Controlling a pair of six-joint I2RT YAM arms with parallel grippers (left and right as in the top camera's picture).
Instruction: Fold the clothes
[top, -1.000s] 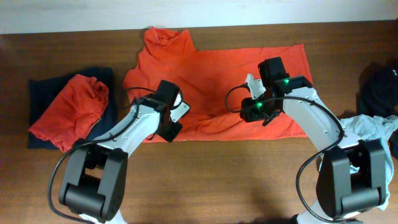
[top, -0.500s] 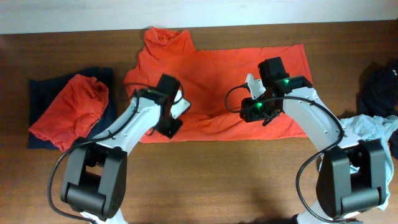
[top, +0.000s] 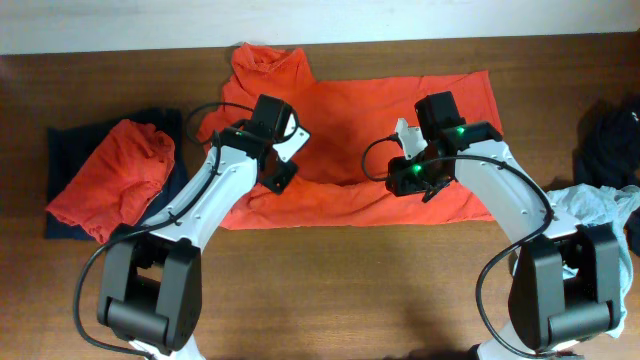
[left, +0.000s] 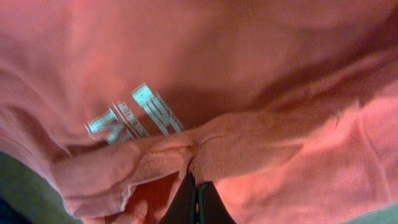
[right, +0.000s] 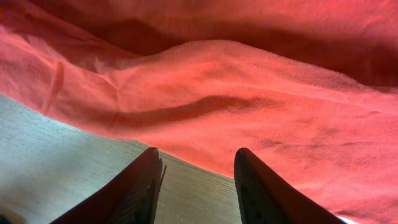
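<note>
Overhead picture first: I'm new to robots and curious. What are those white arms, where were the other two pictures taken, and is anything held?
Two robot arms stand at a table, each ending in a two-fingered pincer. One camera looks down from above; the others ride on the wrists. A red-orange T-shirt lies spread out; another red-orange garment lies on a navy one at one end, more clothes at the other. The left pincer is shut on a fold of the T-shirt. The right pincer stands open at its edge, gripping nothing.
</note>
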